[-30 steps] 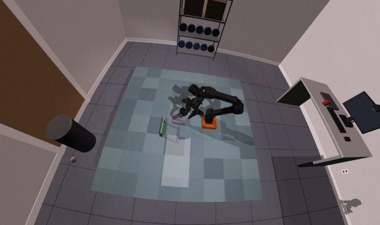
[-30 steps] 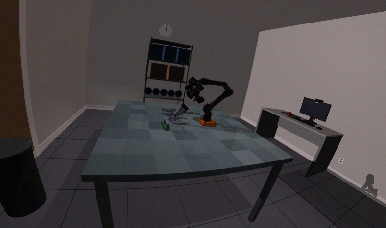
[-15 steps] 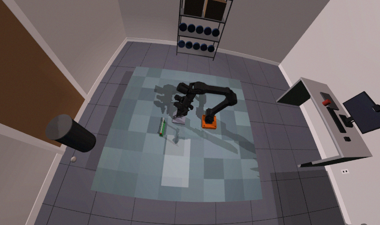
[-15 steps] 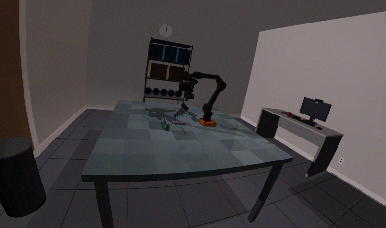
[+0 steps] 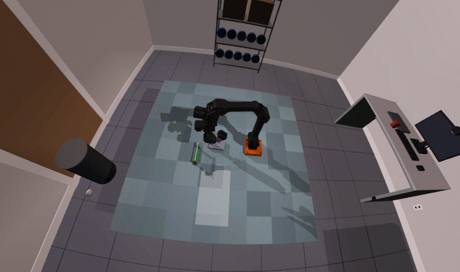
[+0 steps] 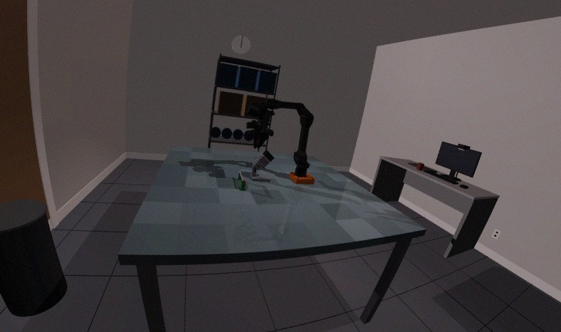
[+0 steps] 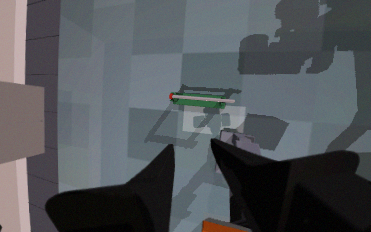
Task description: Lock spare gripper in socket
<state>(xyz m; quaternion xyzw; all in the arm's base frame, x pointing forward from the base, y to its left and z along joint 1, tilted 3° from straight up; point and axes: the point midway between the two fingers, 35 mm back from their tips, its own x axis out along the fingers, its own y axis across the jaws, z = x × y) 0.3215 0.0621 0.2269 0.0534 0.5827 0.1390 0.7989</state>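
Note:
My gripper [image 5: 209, 138] [image 6: 258, 146] [image 7: 192, 145] is partly open, with nothing between its fingers. It hangs high above the table, over the grey mount's side. The lilac-grey mount [image 5: 216, 146] [image 6: 260, 179] [image 7: 239, 140] stands on the table, partly hidden by my finger in the wrist view. A tilted block with a dark end [image 5: 221, 135] [image 6: 264, 158] rises from it. A green holder [image 5: 198, 156] [image 6: 240, 184] [image 7: 199, 104] stands beside the mount. A thin pale rod [image 7: 204, 98] with a red end lies along its top. I cannot make out the socket or whether a pin sits in it.
The arm's orange base [image 5: 253, 152] [image 6: 302, 179] [image 7: 221, 227] is right of the mount in the top and exterior views. A pale rectangle [image 5: 212, 206] lies in front of the mount. A dark bin [image 5: 86, 160] [image 6: 25, 259], a desk and a shelf rack stand away from the table.

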